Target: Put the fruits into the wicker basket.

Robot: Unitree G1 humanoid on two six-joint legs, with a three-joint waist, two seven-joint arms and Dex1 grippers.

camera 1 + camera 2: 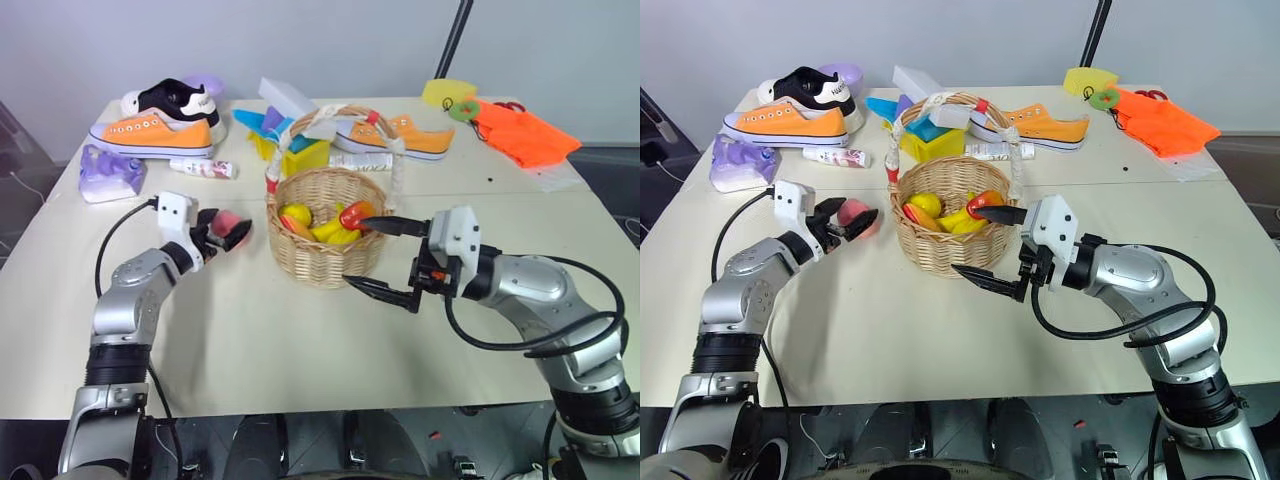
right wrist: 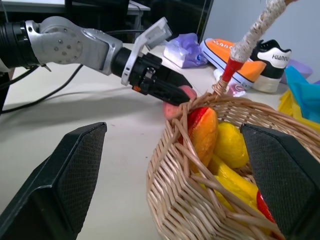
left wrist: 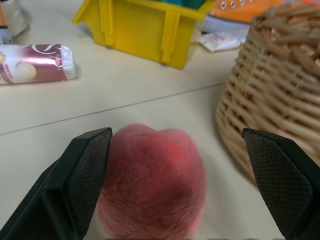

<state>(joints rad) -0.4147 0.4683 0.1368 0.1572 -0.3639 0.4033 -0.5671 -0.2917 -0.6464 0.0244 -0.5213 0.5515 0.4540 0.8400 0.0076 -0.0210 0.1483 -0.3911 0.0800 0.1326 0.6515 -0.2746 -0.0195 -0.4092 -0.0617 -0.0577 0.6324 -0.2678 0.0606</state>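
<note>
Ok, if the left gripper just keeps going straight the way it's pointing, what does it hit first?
Most likely the peach: it sits on the table between the open fingers of the left gripper, close to the left finger. Just beyond it stands the wicker basket. Contact cannot be told.

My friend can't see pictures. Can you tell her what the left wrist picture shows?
A pink peach sits on the table between the left hand's two open black fingers. A wicker basket stands close beside it, with a yellow bin behind.
</note>
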